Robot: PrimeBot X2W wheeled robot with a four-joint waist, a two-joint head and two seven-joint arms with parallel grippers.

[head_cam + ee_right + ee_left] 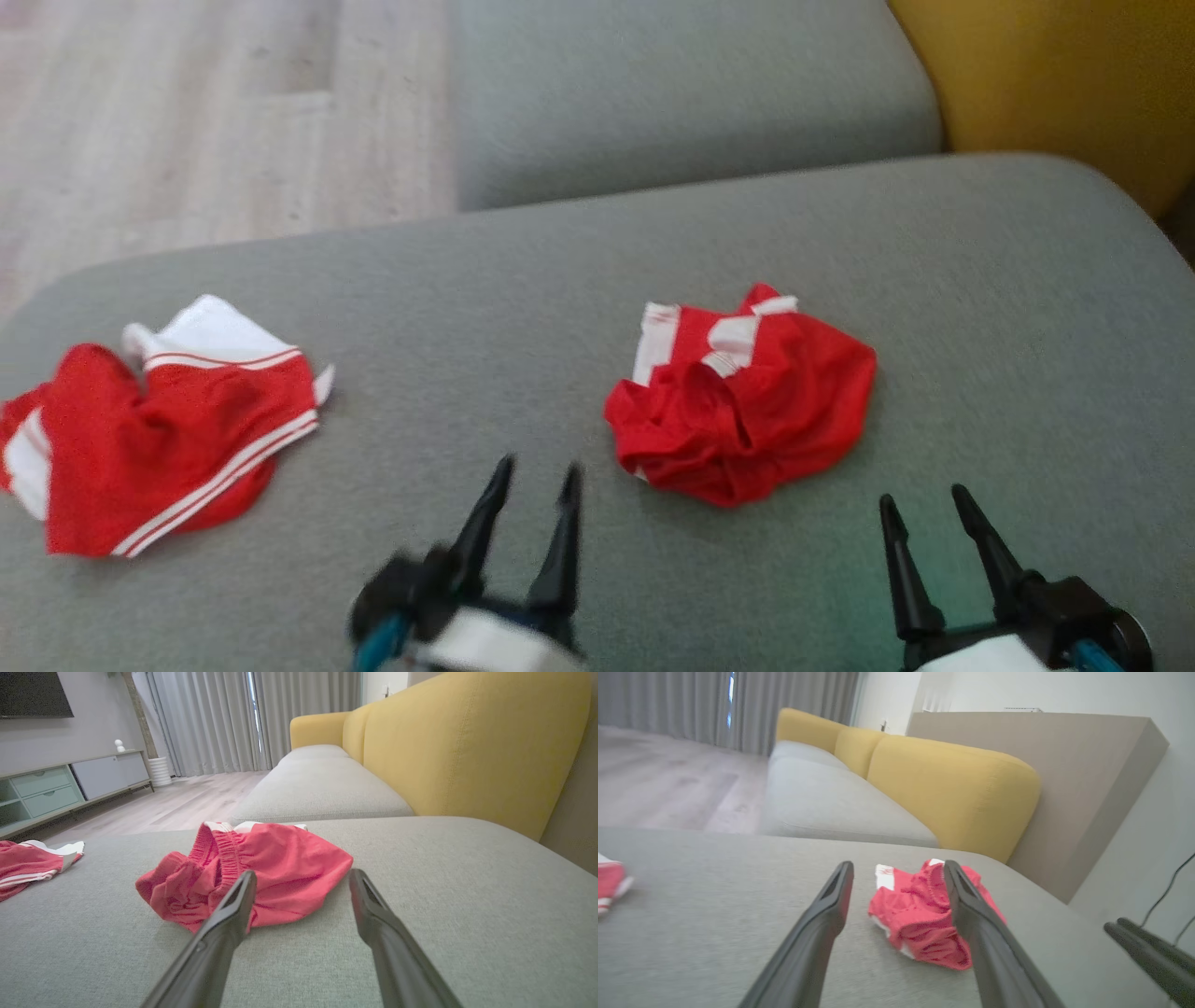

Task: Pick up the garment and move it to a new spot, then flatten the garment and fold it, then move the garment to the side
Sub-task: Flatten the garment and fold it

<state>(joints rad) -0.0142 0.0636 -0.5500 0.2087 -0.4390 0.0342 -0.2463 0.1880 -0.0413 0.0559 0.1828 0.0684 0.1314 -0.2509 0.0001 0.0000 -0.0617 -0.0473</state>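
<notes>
Where the grey seat cushion rounds off at its left end, a red garment with white stripes lies partly spread on the fabric. Next comes the left gripper over bare cushion, its fingers spread apart and holding nothing. Just right of it and a little farther back sits the crumpled red garment, bunched in a heap with white-striped edges showing at the back, touched by neither gripper. The right gripper stands near the heap's right front, wide open and empty too. A yellow backrest rises at the far right.
</notes>
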